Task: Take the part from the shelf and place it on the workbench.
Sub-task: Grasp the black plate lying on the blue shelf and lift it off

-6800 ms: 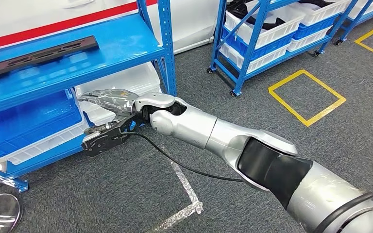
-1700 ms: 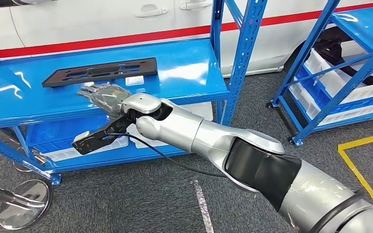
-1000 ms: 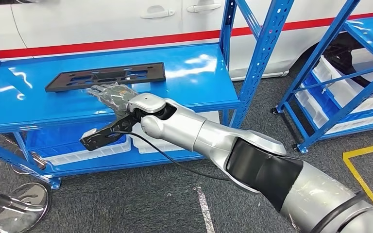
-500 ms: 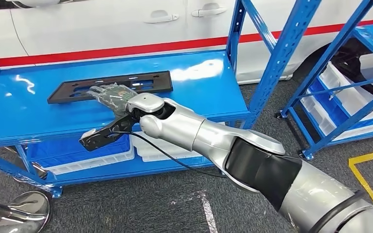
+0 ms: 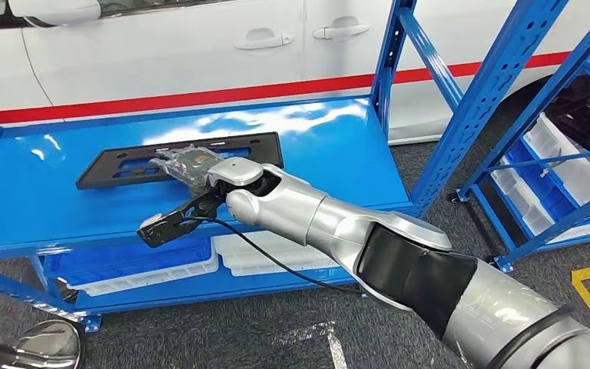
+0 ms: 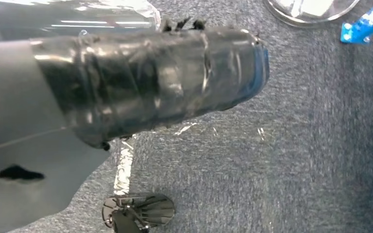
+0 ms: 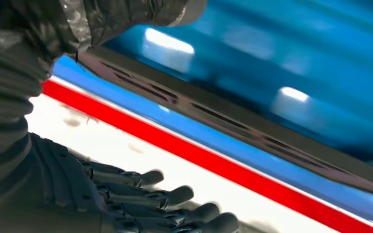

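A flat black part lies lengthwise on the glossy blue shelf, near the middle of its length, in front of a white car with a red stripe. The robot's right hand reaches over the part's middle, fingers extended and close together with nothing gripped. The left hand, wrapped in dark tape, hangs above grey carpet; whether it is spread or curled cannot be told.
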You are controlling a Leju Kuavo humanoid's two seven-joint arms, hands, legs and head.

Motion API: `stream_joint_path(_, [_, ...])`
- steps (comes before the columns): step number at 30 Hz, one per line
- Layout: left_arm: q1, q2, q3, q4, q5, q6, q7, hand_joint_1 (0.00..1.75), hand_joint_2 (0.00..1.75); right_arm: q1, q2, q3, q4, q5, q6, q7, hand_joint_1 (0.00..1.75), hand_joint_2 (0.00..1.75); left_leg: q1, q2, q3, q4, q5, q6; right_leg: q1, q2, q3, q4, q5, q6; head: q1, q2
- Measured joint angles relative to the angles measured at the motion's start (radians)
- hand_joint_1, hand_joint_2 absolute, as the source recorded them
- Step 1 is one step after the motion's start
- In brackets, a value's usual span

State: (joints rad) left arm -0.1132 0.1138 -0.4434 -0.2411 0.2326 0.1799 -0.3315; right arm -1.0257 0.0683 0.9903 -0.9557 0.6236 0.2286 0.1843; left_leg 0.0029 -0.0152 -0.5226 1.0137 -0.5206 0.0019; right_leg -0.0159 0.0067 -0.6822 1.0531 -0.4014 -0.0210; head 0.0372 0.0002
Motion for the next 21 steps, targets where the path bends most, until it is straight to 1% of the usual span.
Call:
stream_joint_path(1, [-0.001, 0.0, 0.0, 0.0, 0.001, 0.001, 0.0, 0.0, 0.0, -0.004, 0.0, 0.0, 0.002, 0.004, 0.003, 0.002, 0.0, 1.75, 0.001, 0.002, -0.01, 0.022, 0.002, -0.005, -0.002, 0.0, 0.006, -0.003, -0.003, -0.005, 0.0, 0.0])
stream_joint_path(2, [-0.002, 0.0, 0.0, 0.0, 0.001, 0.001, -0.001, 0.0, 0.0, -0.007, 0.0, 0.0, 0.004, 0.007, 0.009, 0.004, 0.0, 1.75, 0.002, 0.005, -0.033, 0.061, 0.002, -0.01, -0.004, 0.001, 0.015, -0.007, -0.006, -0.009, -0.001, 0.0])
stream_joint_path(3, [-0.004, 0.0, 0.0, 0.0, 0.002, 0.002, -0.001, 0.0, 0.0, -0.009, 0.001, 0.0, 0.007, 0.01, 0.016, 0.006, 0.0, 1.75, 0.004, 0.008, -0.068, 0.117, -0.004, -0.016, -0.005, 0.001, 0.023, -0.01, -0.009, -0.013, -0.001, 0.0])
stream_joint_path(4, [-0.006, 0.0, 0.0, 0.0, 0.002, 0.002, -0.001, 0.0, 0.0, -0.009, 0.001, 0.0, 0.011, 0.011, 0.023, 0.009, 0.0, 1.75, 0.006, 0.009, -0.11, 0.178, -0.019, -0.022, -0.006, 0.001, 0.03, -0.013, -0.014, -0.015, -0.002, 0.0])
stream_joint_path(5, [-0.006, 0.001, 0.0, 0.0, 0.002, 0.002, 0.0, 0.0, 0.0, -0.007, 0.0, 0.0, 0.017, 0.011, 0.028, 0.013, 0.0, 1.75, 0.007, 0.009, -0.151, 0.229, -0.042, -0.026, -0.006, 0.002, 0.037, -0.014, -0.019, -0.016, -0.001, 0.0])
stream_joint_path(6, [-0.006, 0.001, 0.0, 0.0, 0.002, 0.003, 0.001, 0.0, 0.0, -0.002, 0.0, 0.0, 0.023, 0.011, 0.031, 0.016, 0.0, 1.75, 0.008, 0.01, -0.183, 0.262, -0.062, -0.028, -0.005, 0.002, 0.044, -0.014, -0.025, -0.016, -0.001, 0.0])
stream_joint_path(7, [-0.004, 0.001, 0.0, 0.0, 0.003, 0.004, 0.003, 0.0, 0.0, 0.003, -0.001, 0.0, 0.032, 0.012, 0.036, 0.02, 0.0, 1.75, 0.008, 0.01, -0.202, 0.263, -0.062, -0.028, -0.005, 0.003, 0.052, -0.014, -0.031, -0.016, -0.001, 0.0])
stream_joint_path(8, [-0.002, 0.001, 0.0, 0.0, 0.003, 0.005, 0.005, 0.0, 0.0, 0.006, -0.002, 0.0, 0.04, 0.013, 0.04, 0.024, 0.0, 1.75, 0.008, 0.01, -0.204, 0.231, -0.036, -0.027, -0.004, 0.004, 0.062, -0.014, -0.038, -0.016, -0.001, 0.0])
stream_joint_path(9, [-0.001, 0.001, 0.0, 0.0, 0.003, 0.007, 0.007, 0.0, 0.0, 0.008, -0.002, 0.0, 0.048, 0.014, 0.046, 0.028, 0.0, 1.75, 0.008, 0.01, -0.191, 0.173, 0.011, -0.023, -0.003, 0.006, 0.072, -0.014, -0.045, -0.016, -0.001, 0.0])
stream_joint_path(10, [-0.001, 0.001, 0.0, 0.0, 0.004, 0.008, 0.009, 0.0, 0.0, 0.008, -0.002, 0.0, 0.059, 0.016, 0.054, 0.031, 0.0, 1.75, 0.006, 0.01, -0.173, 0.1, 0.067, -0.016, -0.002, 0.007, 0.082, -0.015, -0.051, -0.014, -0.001, 0.0])
stream_joint_path(11, [-0.002, 0.002, 0.0, 0.0, 0.005, 0.009, 0.01, 0.0, 0.0, 0.008, -0.002, 0.0, 0.07, 0.018, 0.063, 0.033, 0.0, 1.75, 0.003, 0.01, -0.156, 0.043, 0.098, -0.009, -0.001, 0.009, 0.089, -0.016, -0.056, -0.012, -0.001, 0.0])
stream_joint_path(12, [-0.003, 0.002, 0.0, 0.0, 0.006, 0.009, 0.011, 0.0, 0.0, 0.008, -0.002, 0.0, 0.081, 0.02, 0.071, 0.034, 0.0, 1.75, -0.001, 0.009, -0.143, 0.007, 0.117, -0.001, 0.0, 0.01, 0.092, -0.016, -0.06, -0.008, -0.001, 0.0])
stream_joint_path(13, [-0.004, 0.003, 0.0, 0.0, 0.008, 0.009, 0.012, 0.0, 0.0, 0.009, -0.003, 0.0, 0.094, 0.021, 0.079, 0.034, 0.0, 1.75, -0.004, 0.009, -0.137, -0.008, 0.121, 0.005, 0.001, 0.011, 0.093, -0.017, -0.064, -0.003, -0.001, 0.0])
stream_joint_path(14, [-0.005, 0.004, 0.0, 0.0, 0.01, 0.009, 0.012, 0.0, 0.0, 0.011, -0.003, 0.0, 0.105, 0.022, 0.083, 0.034, 0.0, 1.75, -0.007, 0.008, -0.135, -0.007, 0.117, 0.009, 0.002, 0.011, 0.094, -0.019, -0.067, 0.003, -0.001, 0.0])
stream_joint_path(16, [-0.006, 0.004, 0.0, 0.0, 0.013, 0.009, 0.013, 0.0, 0.0, 0.013, -0.004, 0.0, 0.122, 0.023, 0.086, 0.034, 0.0, 1.75, -0.001, 0.008, -0.125, -0.018, 0.133, 0.016, 0.004, 0.01, 0.093, -0.013, -0.078, 0.015, -0.001, 0.0])
stream_joint_path(17, [-0.007, 0.004, 0.0, 0.0, 0.013, 0.009, 0.013, 0.0, 0.0, 0.012, -0.004, 0.0, 0.129, 0.024, 0.087, 0.035, 0.0, 1.75, 0.001, 0.009, -0.12, -0.025, 0.135, 0.019, 0.005, 0.008, 0.084, 0.008, -0.093, 0.019, 0.0, 0.0])
stream_joint_path(18, [-0.008, 0.004, 0.0, 0.0, 0.013, 0.009, 0.013, 0.0, 0.0, 0.01, -0.005, 0.0, 0.136, 0.024, 0.091, 0.035, 0.0, 1.75, 0.004, 0.011, -0.116, -0.03, 0.137, 0.023, 0.006, 0.006, 0.064, 0.052, -0.118, 0.021, 0.0, 0.0])
stream_joint_path(20, [-0.01, 0.004, 0.0, 0.0, 0.013, 0.008, 0.014, 0.0, 0.0, 0.013, -0.007, 0.0, 0.152, 0.024, 0.101, 0.036, 0.0, 1.75, 0.002, 0.011, -0.114, -0.029, 0.134, 0.03, 0.006, 0.004, 0.0, 0.181, -0.177, 0.023, 0.0, 0.0])
stream_joint_path(21, [-0.01, 0.004, 0.0, 0.0, 0.013, 0.007, 0.015, 0.0, 0.0, 0.019, -0.008, 0.0, 0.161, 0.024, 0.104, 0.036, 0.0, 1.75, 0.001, 0.011, -0.114, -0.026, 0.131, 0.033, 0.006, 0.003, -0.031, 0.234, -0.192, 0.024, 0.0, 0.0])
